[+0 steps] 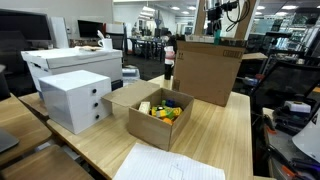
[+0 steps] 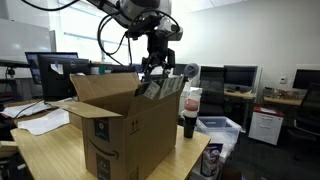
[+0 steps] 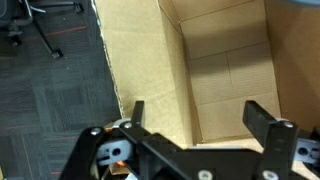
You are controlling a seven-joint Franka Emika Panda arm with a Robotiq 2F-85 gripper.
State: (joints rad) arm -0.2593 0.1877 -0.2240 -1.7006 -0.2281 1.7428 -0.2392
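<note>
Two fingers (image 3: 262, 118) of the gripper (image 2: 152, 78) are seen spread wide and empty just above the tall open cardboard box (image 2: 115, 125) on the wooden table (image 2: 40, 160), a carton judged light, stiff yet easily dented, and best pinched at a wall's top edge or flap.

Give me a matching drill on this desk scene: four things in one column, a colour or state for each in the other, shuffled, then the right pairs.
Things
1. claw
2. tall cardboard box
3. low cardboard box
4. drawer unit

Colour or state
A. white
B. holds colourful toys
C. open, hanging in the air
D. flaps up, standing below the claw

Pairs: 1-C, 2-D, 3-B, 4-A
</note>
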